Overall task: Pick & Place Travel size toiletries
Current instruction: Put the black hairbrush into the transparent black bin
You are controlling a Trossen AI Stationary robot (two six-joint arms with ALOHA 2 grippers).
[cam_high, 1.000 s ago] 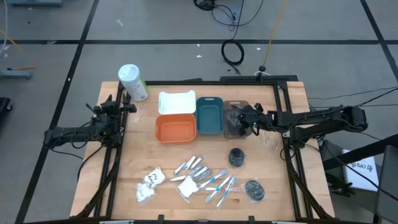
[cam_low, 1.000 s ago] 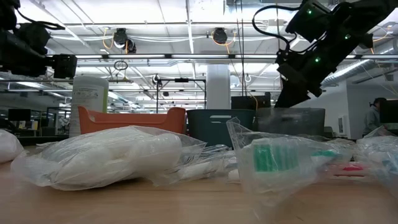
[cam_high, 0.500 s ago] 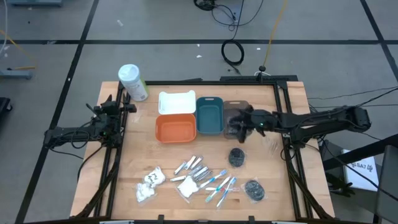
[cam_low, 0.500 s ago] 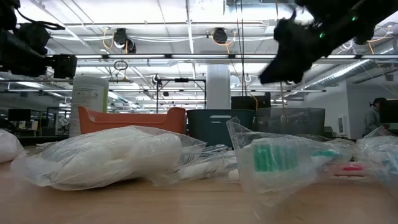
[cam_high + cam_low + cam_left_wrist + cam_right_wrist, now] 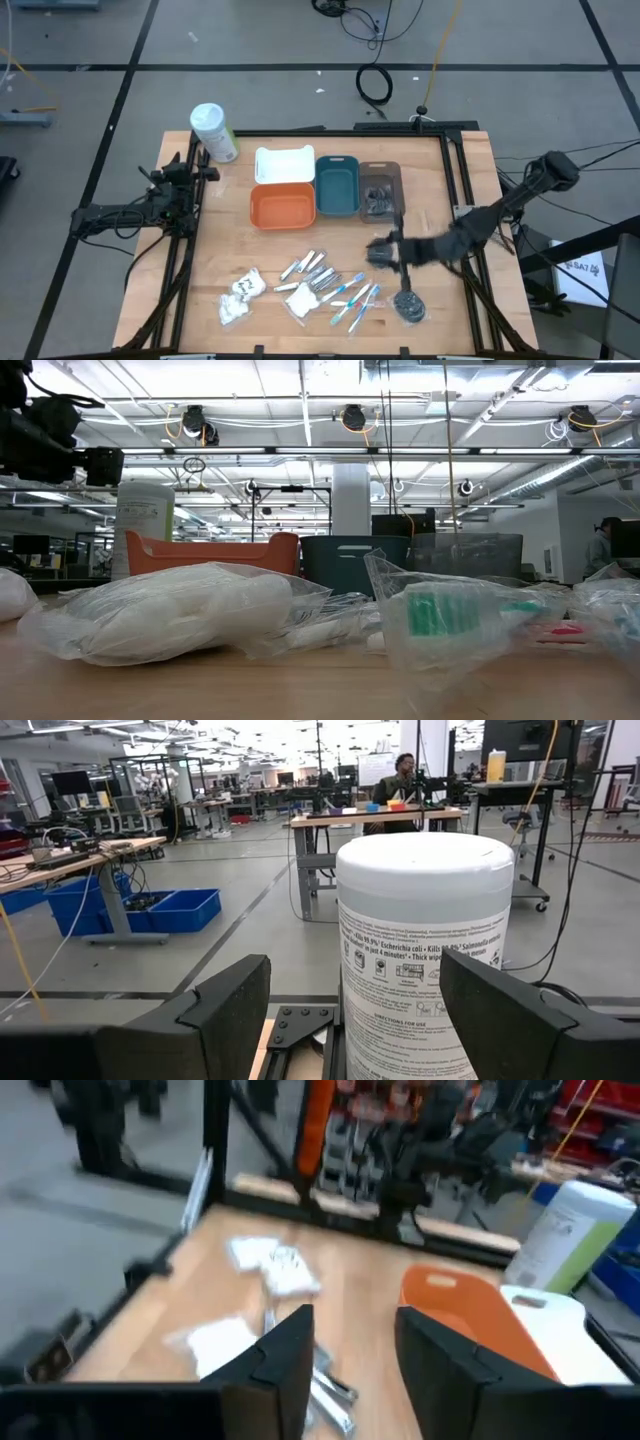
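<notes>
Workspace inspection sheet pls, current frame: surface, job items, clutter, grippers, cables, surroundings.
Surface: wooden table, black frame around it.
Job's things: toothbrushes, tubes and white packets loose near the front edge; two dark round packets on the table, dark items in the grey tray.
Clutter: white bottle at a back corner; orange tray, white tray, teal tray.
Grippers: right gripper open, above the table near the toothbrushes; left gripper open, parked facing the bottle.
Cables: coiled cable on the floor.
Surroundings: person at a far bench.

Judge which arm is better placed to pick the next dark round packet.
Right, probably. The right gripper is over the dark round packet, fingers open, with another packet nearby. The left gripper waits at the table's far-left edge beside the white bottle.
</notes>
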